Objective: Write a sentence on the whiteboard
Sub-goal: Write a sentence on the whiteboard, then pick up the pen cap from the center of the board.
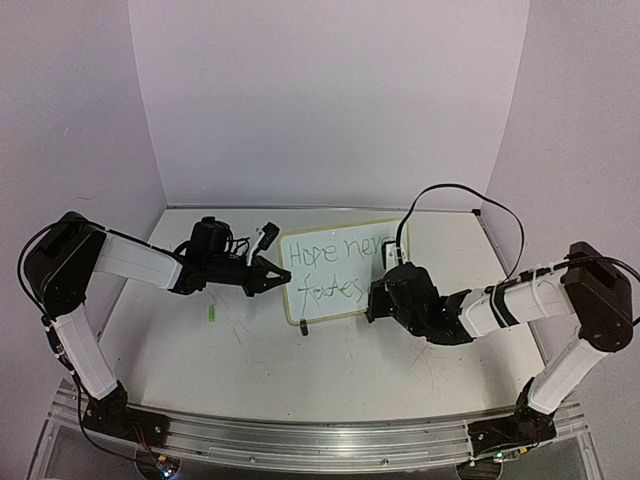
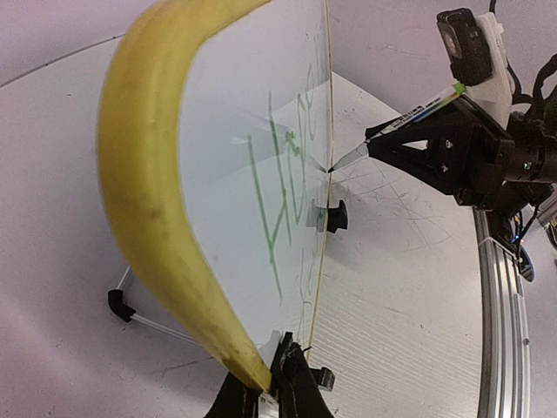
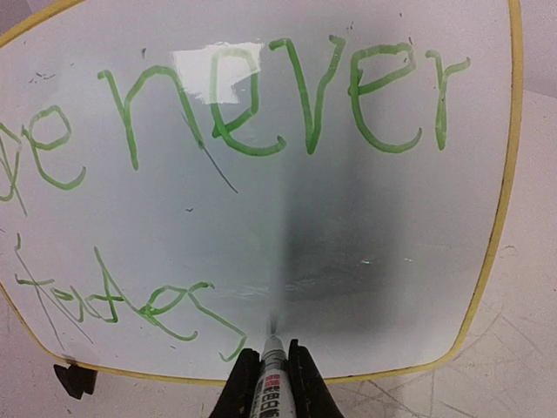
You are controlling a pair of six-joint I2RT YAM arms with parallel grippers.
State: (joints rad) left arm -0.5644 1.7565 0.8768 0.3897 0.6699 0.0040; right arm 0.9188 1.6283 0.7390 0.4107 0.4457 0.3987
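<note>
The whiteboard (image 1: 345, 248) stands tilted at the middle of the table, with a pale yellow rim. The sentence (image 1: 335, 270) is in green on two lines, "Hope never" over "fades" (image 3: 130, 300). My left gripper (image 1: 279, 277) is shut on the board's left edge, and the left wrist view shows its fingers (image 2: 300, 387) pinching the rim (image 2: 157, 218). My right gripper (image 1: 372, 297) is shut on a marker (image 3: 271, 387). The marker tip sits at the board surface just right of "fades". The marker (image 2: 409, 117) also shows in the left wrist view, tip against the board.
A small green marker cap (image 1: 211, 314) lies on the table left of the board. A black clip foot (image 1: 304, 325) holds the board's lower edge. White walls close in the back and sides. A metal rail (image 1: 320, 440) runs along the near edge.
</note>
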